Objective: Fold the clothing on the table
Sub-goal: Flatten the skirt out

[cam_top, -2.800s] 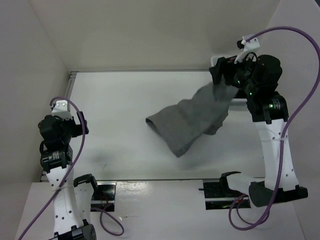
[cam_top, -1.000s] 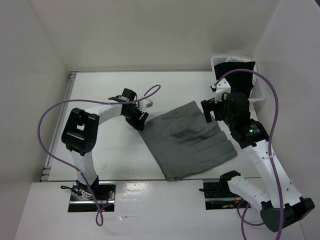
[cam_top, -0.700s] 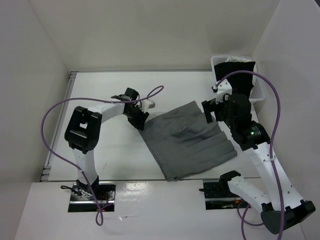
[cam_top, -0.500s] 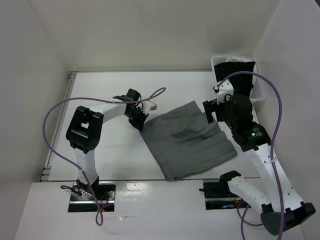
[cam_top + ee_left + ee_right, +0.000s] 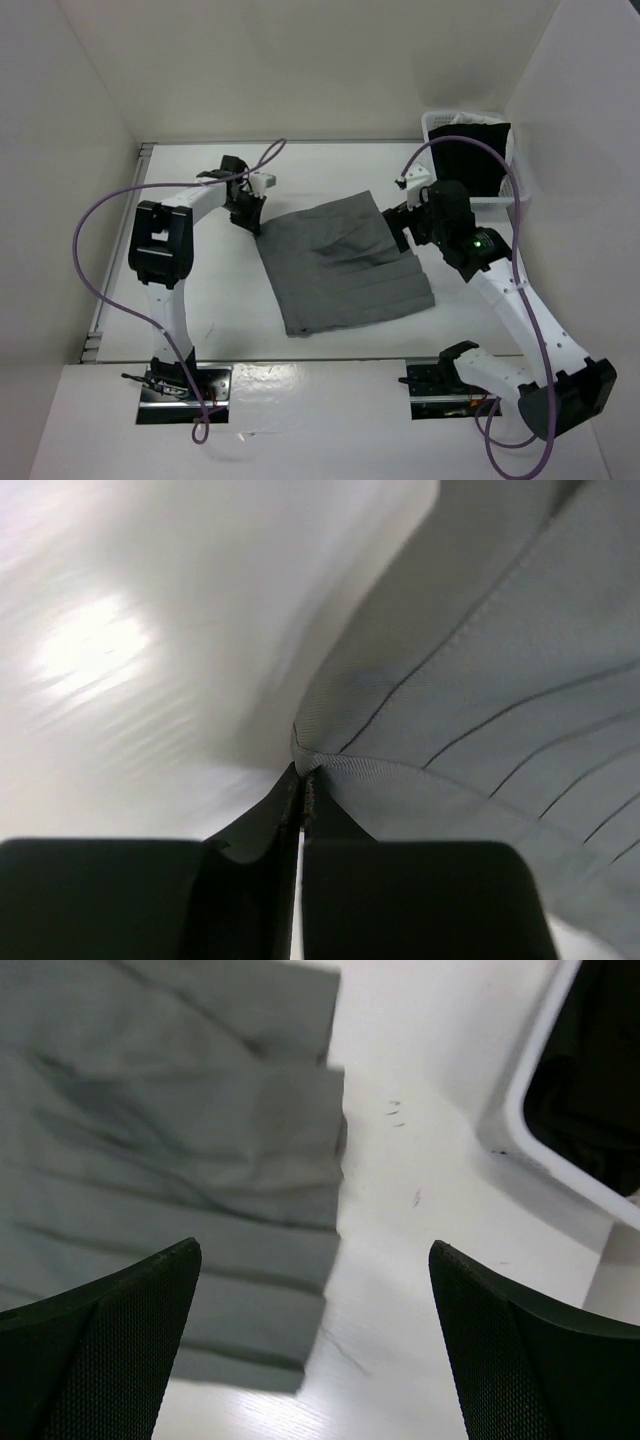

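Observation:
The clothing (image 5: pixel 340 265), a grey pleated skirt, lies spread flat in the middle of the white table (image 5: pixel 200 280). My left gripper (image 5: pixel 254 220) is at the skirt's far-left corner. In the left wrist view its jaws (image 5: pixel 303 772) are shut on that hemmed corner of the skirt (image 5: pixel 480 680), which is lifted slightly off the table (image 5: pixel 120 660). My right gripper (image 5: pixel 400 232) hovers open over the skirt's right edge. In the right wrist view its fingertips (image 5: pixel 312 1250) stand wide apart above the stepped pleat edge of the skirt (image 5: pixel 170 1110), holding nothing.
A white slatted basket (image 5: pixel 438 125) with a black garment (image 5: pixel 478 160) in it stands at the far right corner; its rim (image 5: pixel 530 1130) and the garment (image 5: pixel 600 1060) show in the right wrist view. Walls enclose the table on the left, back and right.
My left gripper has shut on the skirt's corner and pulled it toward the far left; the whole skirt has slid left. My right gripper has followed leftward, still open.

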